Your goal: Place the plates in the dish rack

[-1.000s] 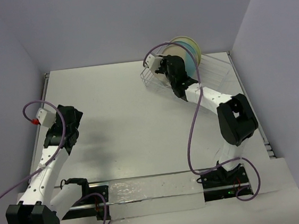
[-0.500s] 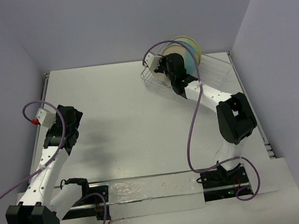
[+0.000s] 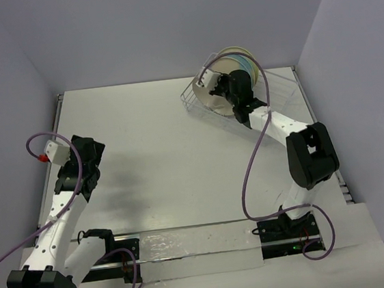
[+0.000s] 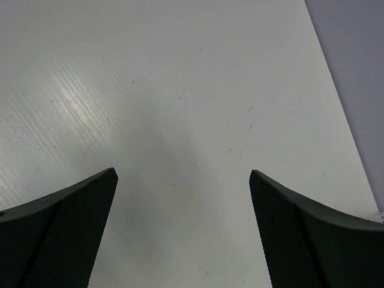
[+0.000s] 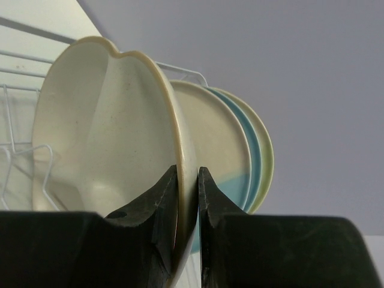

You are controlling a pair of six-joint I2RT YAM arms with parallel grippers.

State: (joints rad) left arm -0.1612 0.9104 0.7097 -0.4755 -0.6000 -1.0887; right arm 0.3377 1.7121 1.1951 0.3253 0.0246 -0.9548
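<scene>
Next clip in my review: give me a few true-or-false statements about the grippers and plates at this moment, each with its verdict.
1. The right gripper is shut on the rim of the divided plate. True.
2. The left gripper holds a plate. False: it is open and holds nothing, with only the table below it.
3. The divided plate lies flat on the table. False: it stands on edge at the left end of the rack.
4. Three more plates stand upright behind the divided plate, a cream plate, a blue plate and a green plate. True.
</scene>
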